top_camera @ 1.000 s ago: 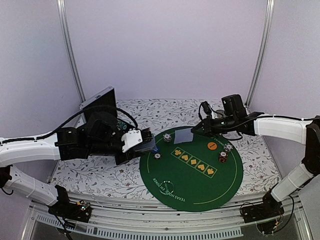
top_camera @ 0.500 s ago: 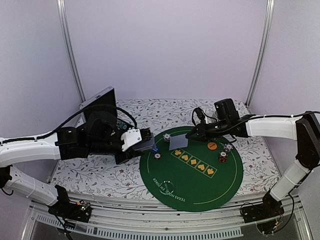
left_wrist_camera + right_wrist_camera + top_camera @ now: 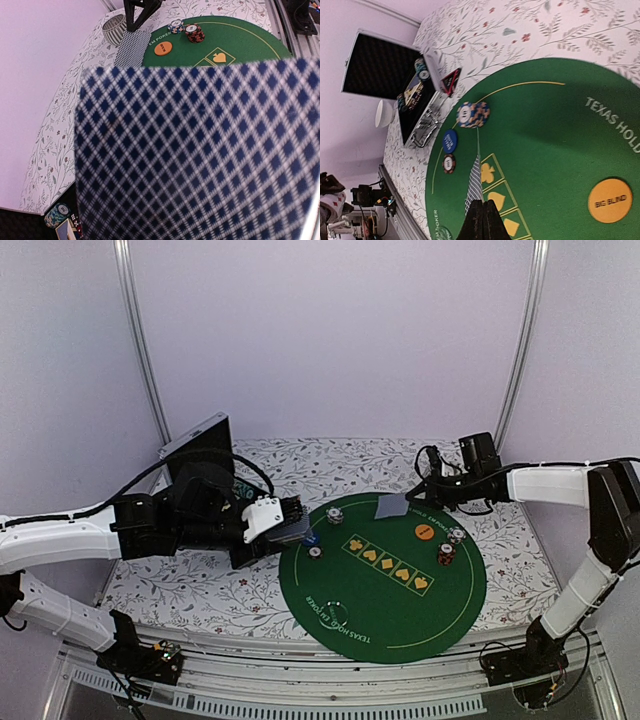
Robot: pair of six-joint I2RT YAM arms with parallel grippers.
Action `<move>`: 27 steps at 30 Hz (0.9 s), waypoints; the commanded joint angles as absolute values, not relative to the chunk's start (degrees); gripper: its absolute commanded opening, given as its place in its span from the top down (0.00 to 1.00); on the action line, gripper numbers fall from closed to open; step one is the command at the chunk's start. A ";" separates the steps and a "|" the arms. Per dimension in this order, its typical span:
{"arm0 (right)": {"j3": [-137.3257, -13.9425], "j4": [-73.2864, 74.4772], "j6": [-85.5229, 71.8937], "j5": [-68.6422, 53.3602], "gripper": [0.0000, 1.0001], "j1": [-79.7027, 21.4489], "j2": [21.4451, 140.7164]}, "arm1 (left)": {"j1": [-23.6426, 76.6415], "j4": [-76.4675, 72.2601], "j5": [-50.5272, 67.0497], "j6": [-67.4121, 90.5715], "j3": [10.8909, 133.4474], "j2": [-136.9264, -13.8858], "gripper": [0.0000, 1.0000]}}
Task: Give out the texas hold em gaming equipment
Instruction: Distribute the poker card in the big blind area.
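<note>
Grey-blue card [image 3: 392, 507] drawn back toward the far edge of the green mat [image 3: 400, 612], we see it pinched edge-on by the right gripper [image 3: 410, 501], left gripper [image 3: 291, 521] clamped on the deck [image 3: 200, 150]

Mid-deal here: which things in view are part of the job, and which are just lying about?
Job: held card, card deck, chip stacks, Big Blind disc, blue disc, black triangle, aluminium case.
Lying about: ribbed cup.
</note>
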State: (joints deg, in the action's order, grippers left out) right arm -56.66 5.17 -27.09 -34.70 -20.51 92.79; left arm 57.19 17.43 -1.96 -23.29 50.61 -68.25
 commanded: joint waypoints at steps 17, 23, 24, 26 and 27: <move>-58.56 -12.27 -35.11 -32.30 0.98 -13.73 107.41 | 56.53 15.91 -1.02 -22.92 49.78 -68.30 0.58; -58.27 -17.01 -39.88 -28.04 0.98 -14.11 110.76 | 56.54 15.91 -0.83 -22.98 49.75 -68.38 0.58; -58.34 -17.39 -40.16 -27.96 0.98 -14.23 111.47 | 56.58 15.92 -0.83 -23.01 49.75 -68.38 0.58; -58.91 -17.40 -40.42 -27.65 0.98 -14.57 112.97 | 56.53 15.91 -0.76 -22.97 49.75 -68.46 0.58; -59.04 -17.33 -40.43 -26.86 0.98 -14.77 113.44 | 56.55 15.95 -0.80 -23.00 49.79 -68.49 0.58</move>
State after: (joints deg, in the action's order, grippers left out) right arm -58.81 -13.74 -37.76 -29.76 -13.93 110.59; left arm 57.19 17.41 -1.67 -23.31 50.26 -68.25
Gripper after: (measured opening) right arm 0.024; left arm 0.426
